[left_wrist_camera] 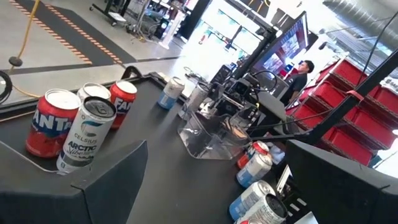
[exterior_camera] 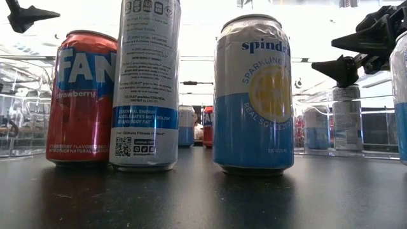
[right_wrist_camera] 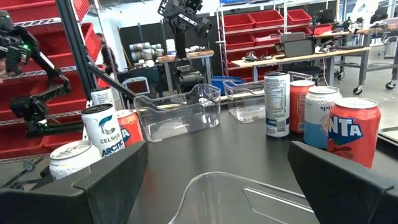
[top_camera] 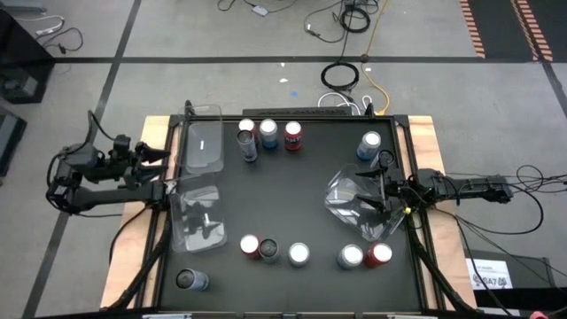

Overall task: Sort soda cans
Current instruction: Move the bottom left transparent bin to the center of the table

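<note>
Overhead arrangement of the sorting table (top_camera: 292,283), read left to right. The left gripper (top_camera: 158,155) waits at the table's left edge, fingers spread and empty, just beside two clear bins: one bin (top_camera: 204,142) upright at the far-left corner, a second bin (top_camera: 198,217) nearer the front; both appear empty, which suggests sorting has hardly begun. One can (top_camera: 190,281) stands alone at the front-left corner. The soda cans form loose clusters instead of colour groups: a far group (top_camera: 267,135) of grey, blue-silver and two red; a front trio (top_camera: 271,251); a front-right pair (top_camera: 365,256); and a blue-silver and a grey can (top_camera: 370,144) at the far right. A third clear bin (top_camera: 354,199) lies under the right gripper (top_camera: 383,193), whose fingers are spread above it, gripping nothing; the bin probably sits there as the right arm's receptacle. Legible labels: in the table-level view a red can (exterior_camera: 82,98) reads "FAN… strawberry", a tall silver can (exterior_camera: 145,83) shows fine print and a QR code, and a blue-silver can (exterior_camera: 254,95) reads "spindr… SPARKLING". The left wrist view shows "FANTA" (left_wrist_camera: 51,121) and "CELSIUS ARCTIC" (left_wrist_camera: 86,134).
</note>
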You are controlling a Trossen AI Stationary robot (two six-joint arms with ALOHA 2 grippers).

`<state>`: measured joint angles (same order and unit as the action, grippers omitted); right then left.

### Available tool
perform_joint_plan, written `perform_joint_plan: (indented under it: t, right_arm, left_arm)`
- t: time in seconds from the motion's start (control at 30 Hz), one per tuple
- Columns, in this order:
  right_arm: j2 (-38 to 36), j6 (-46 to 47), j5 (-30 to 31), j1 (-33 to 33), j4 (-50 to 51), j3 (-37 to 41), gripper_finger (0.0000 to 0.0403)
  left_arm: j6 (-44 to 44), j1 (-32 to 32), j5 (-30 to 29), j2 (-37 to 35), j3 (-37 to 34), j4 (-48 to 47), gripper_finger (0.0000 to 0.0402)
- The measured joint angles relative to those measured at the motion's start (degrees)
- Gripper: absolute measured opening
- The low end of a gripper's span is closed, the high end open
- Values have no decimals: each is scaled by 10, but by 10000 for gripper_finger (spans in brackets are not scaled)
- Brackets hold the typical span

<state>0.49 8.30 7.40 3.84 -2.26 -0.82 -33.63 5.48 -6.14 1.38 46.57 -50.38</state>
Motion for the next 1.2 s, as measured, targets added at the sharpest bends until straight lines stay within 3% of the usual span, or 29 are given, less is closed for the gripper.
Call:
perform_joint_plan:
  t: [0.2,0.87,1.2]
  right_arm:
    - [0,4,1,0,-13,1,382]
    - [0,58,0,0,-289,0,382]
    - [0,61,0,0,-303,0,382]
  left_arm:
    - [29,0,-17,0,0,0,389]
    - [120,0,-32,0,-1,1,389]
    - [120,0,-32,0,-1,1,389]
